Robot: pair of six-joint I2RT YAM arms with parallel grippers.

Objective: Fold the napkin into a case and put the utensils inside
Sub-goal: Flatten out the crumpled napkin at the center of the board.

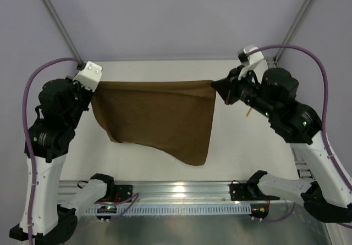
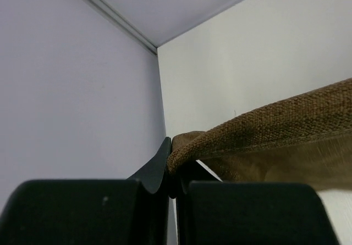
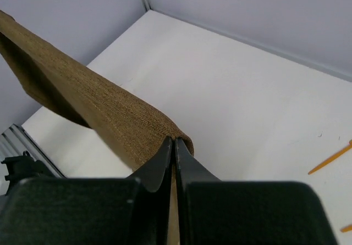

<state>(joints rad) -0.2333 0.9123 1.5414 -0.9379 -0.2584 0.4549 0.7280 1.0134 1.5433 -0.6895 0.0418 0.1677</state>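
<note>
The napkin is a dark brown cloth with a coarse, visible weave. It is spread wide between the two arms over the middle of the white table. It is not yet folded into a case: it is one open sheet.

The left gripper has its fingers closed tightly on the far left corner of the cloth. In the left wrist view the two black fingers meet with only the thickness of the fabric between them, and a small bunch of cloth comes out above them. The right gripper pinches the far right corner in the same way, its fingers pressed together on the cloth.

The far edge of the napkin runs almost straight from one gripper to the other, and near both grippers it looks thicker and rolled over (a hem or a turned edge, I cannot tell which). From this edge the cloth falls toward the near side. Its near border is uneven, short on the left and longest at the near right corner, which points toward the metal rail.

The utensils lie on the table to the right of the napkin, apart from it. Only thin orange pieces of them show, so I cannot tell which is the fork.
</note>
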